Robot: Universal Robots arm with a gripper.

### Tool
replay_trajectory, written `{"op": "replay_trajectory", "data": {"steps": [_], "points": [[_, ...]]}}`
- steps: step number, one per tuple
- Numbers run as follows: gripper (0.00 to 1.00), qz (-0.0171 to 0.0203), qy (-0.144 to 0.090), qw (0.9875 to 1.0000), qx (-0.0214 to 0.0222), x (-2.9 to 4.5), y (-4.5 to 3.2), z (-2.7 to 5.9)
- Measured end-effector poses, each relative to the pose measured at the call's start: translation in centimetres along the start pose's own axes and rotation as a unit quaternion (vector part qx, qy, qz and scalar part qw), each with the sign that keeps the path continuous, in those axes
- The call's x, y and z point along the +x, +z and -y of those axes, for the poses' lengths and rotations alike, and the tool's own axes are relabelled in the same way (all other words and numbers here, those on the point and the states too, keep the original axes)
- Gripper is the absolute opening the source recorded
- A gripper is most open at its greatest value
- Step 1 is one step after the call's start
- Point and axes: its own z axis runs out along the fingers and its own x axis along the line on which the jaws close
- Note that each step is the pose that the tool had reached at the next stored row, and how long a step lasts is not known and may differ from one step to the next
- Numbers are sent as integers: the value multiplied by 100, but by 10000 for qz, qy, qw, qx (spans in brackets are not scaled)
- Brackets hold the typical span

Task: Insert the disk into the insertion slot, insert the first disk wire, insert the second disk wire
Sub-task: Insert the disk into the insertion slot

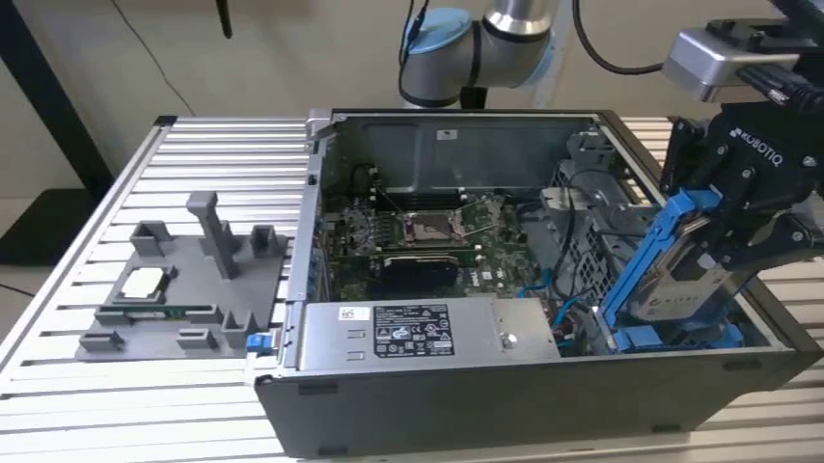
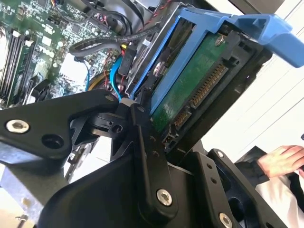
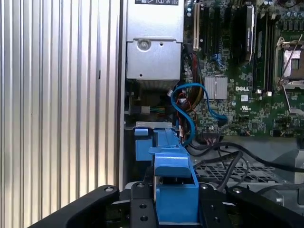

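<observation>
Disk [image 1: 672, 280] in its blue carrier is clamped by the end effector [image 1: 724, 258] and held tilted, handle end up. Its lower end is down at the insertion slot [image 1: 689, 338], at the exterior view's right of the open computer case [image 1: 515, 405]; not fully inserted. Blue cable [image 3: 183, 111] is seen beside the power supply [image 3: 154, 52].

Matt black pincer [image 1: 734, 253], glossy blue plastic around the disk [image 1: 676, 285], ribbed bare-metal table [image 1: 193, 145]

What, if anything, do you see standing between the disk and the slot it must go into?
Nothing visible does: the disk, held in the gripper, leans tilted right at the slot. A blue cable loops close beside it.
</observation>
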Motion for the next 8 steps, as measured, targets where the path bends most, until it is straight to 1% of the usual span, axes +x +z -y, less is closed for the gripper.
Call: {"op": "replay_trajectory", "data": {"steps": [6,8], "points": [[33,10,0,10000,0,-21,108,4],[33,24,-1,10000,0,-27,139,6]]}}
